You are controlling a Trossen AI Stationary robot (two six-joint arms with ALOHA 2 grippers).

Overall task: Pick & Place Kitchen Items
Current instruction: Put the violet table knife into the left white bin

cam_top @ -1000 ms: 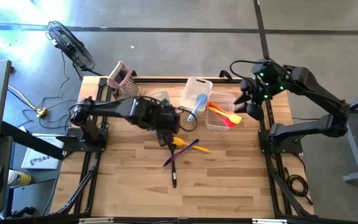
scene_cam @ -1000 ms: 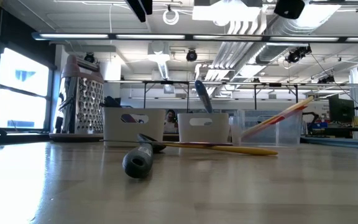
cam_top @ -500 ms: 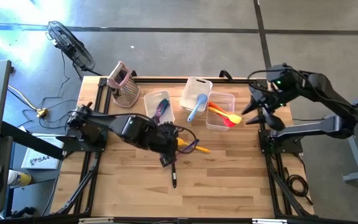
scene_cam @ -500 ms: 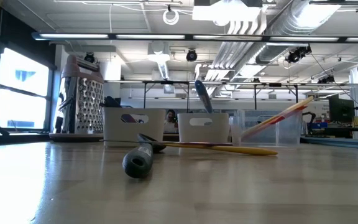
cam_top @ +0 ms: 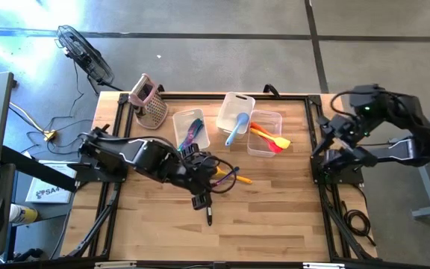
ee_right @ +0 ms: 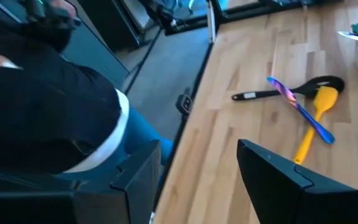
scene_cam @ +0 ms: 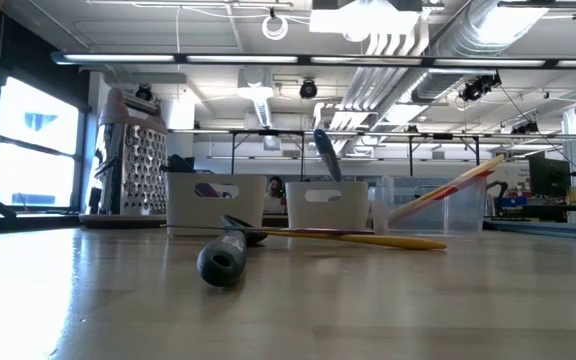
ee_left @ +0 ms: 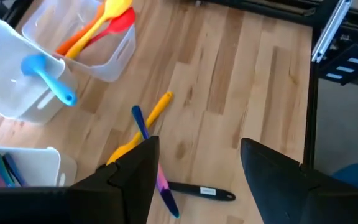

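Observation:
Three loose kitchen items lie crossed mid-table: a yellow spatula (cam_top: 228, 176) (ee_left: 146, 121), a purple-blue utensil (ee_left: 156, 163) (ee_right: 300, 107) and a black spoon (cam_top: 209, 214) (ee_right: 283, 91). My left gripper (cam_top: 200, 193) (ee_left: 194, 171) hangs open well above them and touches none. A blue spatula (cam_top: 236, 127) leans in the middle tub. Yellow, orange and red spatulas (cam_top: 269, 137) lie in the right tub. Purple and blue utensils (cam_top: 193, 131) lie in the left tub. My right gripper (cam_top: 325, 136) (ee_right: 194, 177) is open by the table's right edge, with nothing between its fingers.
Three plastic tubs (cam_top: 254, 143) stand in a row at the table's far side. A pink-topped metal grater (cam_top: 149, 101) (scene_cam: 133, 160) stands at the far left corner. A dark, white and blue shape (ee_right: 48, 118) shows beyond the table edge in the right wrist view. Bare wood (cam_top: 275, 217) lies near and right.
My left gripper has moved from beside the left tub toward the table's near edge and now hangs over the loose utensils, still open. My right gripper has drawn back from the right tub toward the table's right edge. Both have left the top of the low view.

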